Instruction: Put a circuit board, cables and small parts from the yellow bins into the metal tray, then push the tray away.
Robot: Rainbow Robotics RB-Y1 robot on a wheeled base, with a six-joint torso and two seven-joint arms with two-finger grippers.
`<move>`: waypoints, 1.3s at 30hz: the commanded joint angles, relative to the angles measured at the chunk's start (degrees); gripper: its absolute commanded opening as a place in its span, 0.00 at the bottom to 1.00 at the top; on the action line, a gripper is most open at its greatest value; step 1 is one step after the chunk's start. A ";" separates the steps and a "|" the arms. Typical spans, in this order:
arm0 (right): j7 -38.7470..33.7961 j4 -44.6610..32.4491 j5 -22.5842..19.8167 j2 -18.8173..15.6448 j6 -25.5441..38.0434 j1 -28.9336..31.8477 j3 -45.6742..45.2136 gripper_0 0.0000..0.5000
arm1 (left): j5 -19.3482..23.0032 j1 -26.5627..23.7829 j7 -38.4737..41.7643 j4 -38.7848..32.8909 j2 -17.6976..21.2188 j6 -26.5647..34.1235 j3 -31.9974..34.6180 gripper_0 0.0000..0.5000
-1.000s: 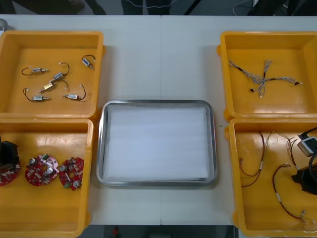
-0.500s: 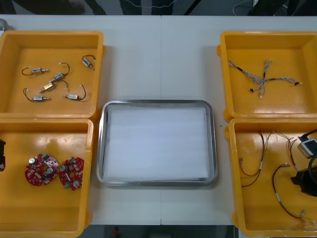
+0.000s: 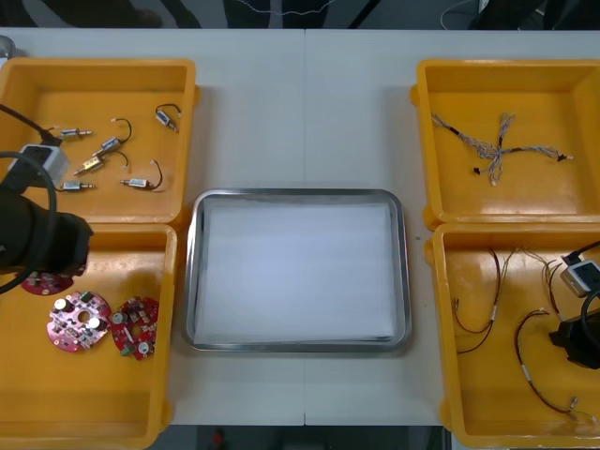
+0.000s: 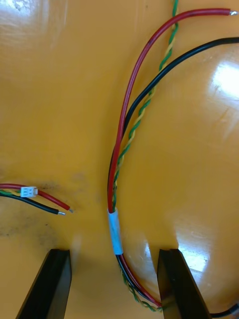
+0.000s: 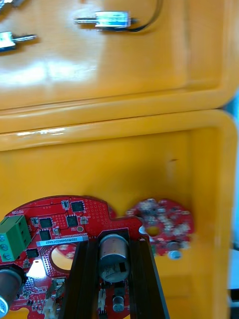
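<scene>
Red circuit board in a precarious grip

Metal tray lay bare on the bench. Over the near left yellow bin, the left pincer clamped the board by one cylindrical part; it could pivot, slip, or snag the wall. A second before, both sat nearer the bin's outer edge. The right pincer gaped astride a cable, unmoved.

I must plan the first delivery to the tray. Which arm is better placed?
Probably left. The left gripper is shut on a red circuit board, though still well away from the metal tray. The right gripper stands open around a cable in a yellow bin.
</scene>
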 commanded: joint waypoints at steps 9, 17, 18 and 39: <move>-1.69 -0.18 -0.56 -0.01 0.90 -0.42 -1.21 0.00 | 2.69 -16.39 18.69 -2.89 -1.83 0.47 -20.18 0.00; -2.66 -6.86 -1.70 -0.01 12.59 -1.04 -11.31 0.00 | -3.46 -21.23 19.57 2.21 -8.07 0.47 -31.96 0.00; -2.75 -7.82 -1.96 -0.01 14.52 -1.30 -12.90 0.00 | -4.86 -21.93 19.65 3.35 -9.03 0.47 -33.81 0.00; -3.54 -20.92 -8.82 -1.59 37.55 -10.36 -24.50 0.00 | -15.41 -23.33 21.06 20.05 -14.39 -6.61 -48.40 0.00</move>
